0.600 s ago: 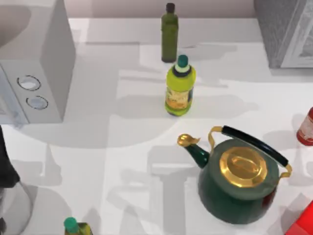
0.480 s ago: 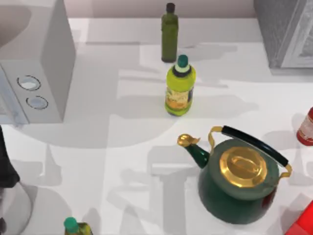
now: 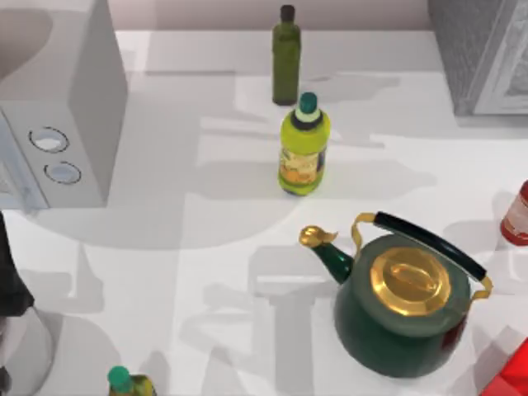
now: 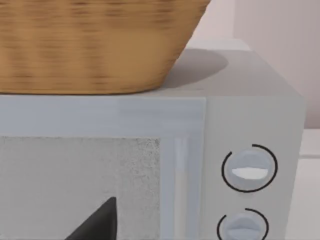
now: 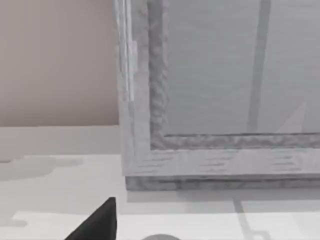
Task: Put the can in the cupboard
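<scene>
Nothing on the table has moved since the earlier pictures. The can [image 3: 518,214] stands upright at the right edge of the table, right of the green kettle [image 3: 404,301] and apart from it. The cupboard [image 3: 483,54] is in the far right corner with its framed door [image 5: 225,75] closed. I cannot tell how far open either pincer is, nor whether it holds anything. The light grey box [image 3: 62,124] with two knobs stands at far left.

A white table [image 3: 165,272] crossed by soft grey shadows meets a pale pinkish wall [image 5: 55,60].
</scene>
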Tool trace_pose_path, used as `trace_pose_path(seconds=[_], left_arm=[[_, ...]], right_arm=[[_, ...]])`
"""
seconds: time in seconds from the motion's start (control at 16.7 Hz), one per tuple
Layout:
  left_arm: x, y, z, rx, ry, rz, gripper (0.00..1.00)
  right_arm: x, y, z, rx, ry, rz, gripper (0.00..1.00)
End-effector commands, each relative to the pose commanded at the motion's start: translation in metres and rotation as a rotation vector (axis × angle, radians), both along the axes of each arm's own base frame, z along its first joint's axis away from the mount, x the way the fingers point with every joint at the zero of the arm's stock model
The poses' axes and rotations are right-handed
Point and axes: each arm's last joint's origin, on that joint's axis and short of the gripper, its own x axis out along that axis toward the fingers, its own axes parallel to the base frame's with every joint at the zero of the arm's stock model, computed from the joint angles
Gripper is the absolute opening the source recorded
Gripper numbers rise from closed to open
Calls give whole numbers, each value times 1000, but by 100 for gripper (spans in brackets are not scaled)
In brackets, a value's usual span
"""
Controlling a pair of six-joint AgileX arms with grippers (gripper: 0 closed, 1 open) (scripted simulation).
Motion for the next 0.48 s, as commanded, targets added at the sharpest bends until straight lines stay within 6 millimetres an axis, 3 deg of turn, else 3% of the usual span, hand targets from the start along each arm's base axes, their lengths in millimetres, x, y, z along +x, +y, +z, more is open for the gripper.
trace_pose_path(seconds=[0.48], left_arm=[[0,0,0,0,0,0,100]], right_arm=[[47,8,-24,7,113,0,100]])
